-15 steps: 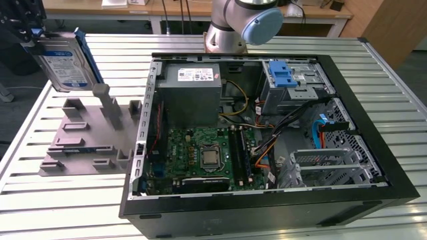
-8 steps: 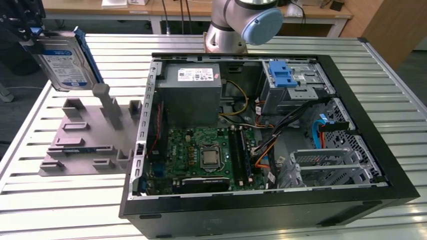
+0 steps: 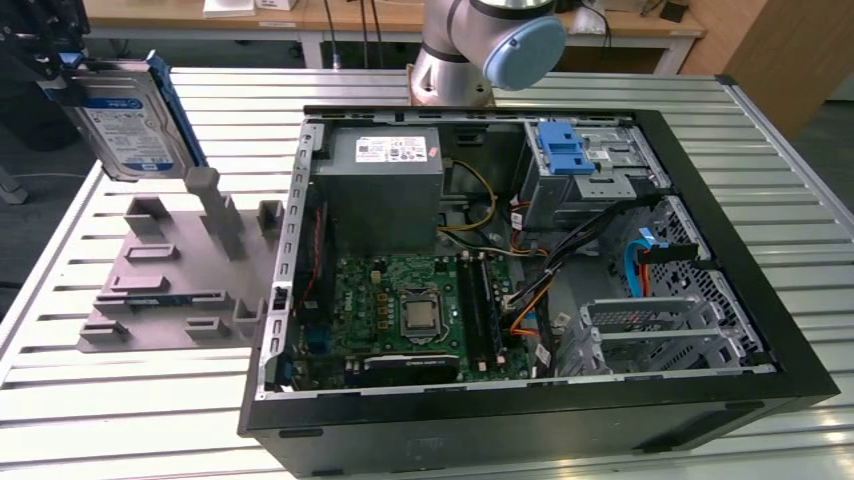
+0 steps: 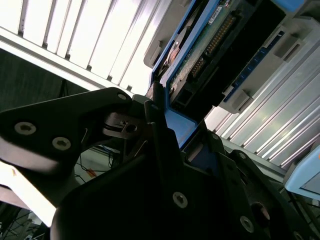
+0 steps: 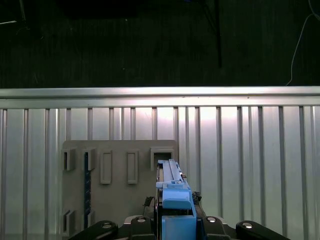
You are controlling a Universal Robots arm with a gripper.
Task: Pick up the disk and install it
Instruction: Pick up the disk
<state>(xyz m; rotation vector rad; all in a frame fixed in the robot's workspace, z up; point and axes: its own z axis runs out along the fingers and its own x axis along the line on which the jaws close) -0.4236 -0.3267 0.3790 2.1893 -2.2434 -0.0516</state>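
Disk point(image 3: 127, 125): silver, white-labelled, blue-railed

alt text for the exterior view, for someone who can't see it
The gripper holds the disk in the air above a grey fixture on a slatted metal table. An open computer case lies at the exterior view's right.

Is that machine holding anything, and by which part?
Yes: the tool grips the disk by the blue rail frame at its upper end, above the grey stand.
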